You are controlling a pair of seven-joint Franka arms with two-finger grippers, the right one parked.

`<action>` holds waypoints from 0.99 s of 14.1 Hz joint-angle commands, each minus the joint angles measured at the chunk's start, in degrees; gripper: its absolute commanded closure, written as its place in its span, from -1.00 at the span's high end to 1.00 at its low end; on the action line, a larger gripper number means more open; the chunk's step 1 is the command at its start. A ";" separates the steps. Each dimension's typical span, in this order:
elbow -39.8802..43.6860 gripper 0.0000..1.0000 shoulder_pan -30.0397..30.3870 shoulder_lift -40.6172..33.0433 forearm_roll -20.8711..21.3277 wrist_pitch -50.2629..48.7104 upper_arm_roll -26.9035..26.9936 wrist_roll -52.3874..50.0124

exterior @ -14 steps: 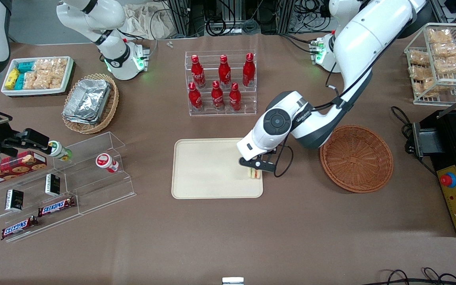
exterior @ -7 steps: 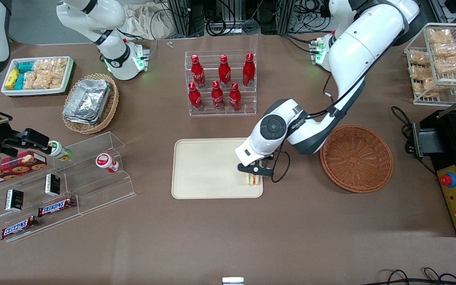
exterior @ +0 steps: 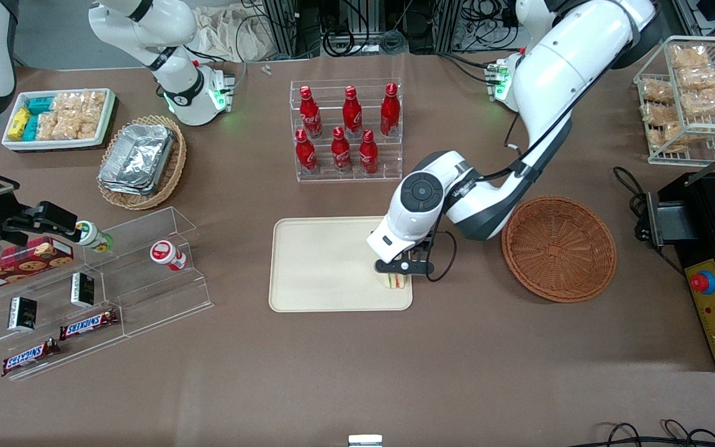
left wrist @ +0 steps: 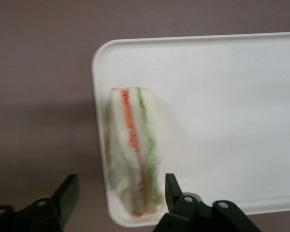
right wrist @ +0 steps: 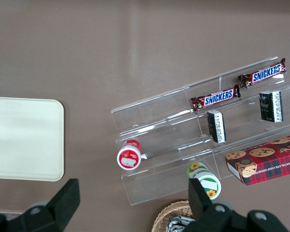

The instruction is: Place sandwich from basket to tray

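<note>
Standing spread apart on either side of the small triangular white-bread sandwich (left wrist: 135, 150) with its green and orange-red filling, the black two-finger gripper (left wrist: 118, 193) has its jaws open wider than the wedge, and neither finger (left wrist: 67, 191) visibly presses the bread (one finger sits very near its green-layered side, but contact cannot be judged). The sandwich rests on edge inside the flat cream-beige rectangular tray (exterior: 320, 261), tucked along the tray's short side toward the working arm's end of the bench; in the front view it shows just under the gripper (exterior: 402, 268) as a pale wedge (exterior: 395, 281). The white left arm reaches down from the bench's back edge, its elbow bent low over the brown tabletop between the tray and the round reddish-brown woven wicker basket (exterior: 558, 248), with the wrist pointing steeply downward. That basket lies near the tray's short side.
</note>
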 commanded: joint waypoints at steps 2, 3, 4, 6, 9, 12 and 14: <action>-1.33 1.00 2.57 -11.66 0.45 -13.68 0.48 9.09; -1.33 1.00 4.33 -13.78 -0.07 -16.75 0.48 12.44; -1.33 1.00 6.17 -16.06 -1.03 -18.96 0.39 15.95; -1.16 1.00 11.17 -20.46 -5.41 -22.31 0.48 24.82; -0.72 1.00 19.53 -26.44 -9.91 -26.53 0.56 37.31; -0.46 1.00 27.96 -28.12 -10.09 -28.82 0.65 40.15; 1.29 1.00 31.14 -28.12 -10.01 -29.87 0.74 40.42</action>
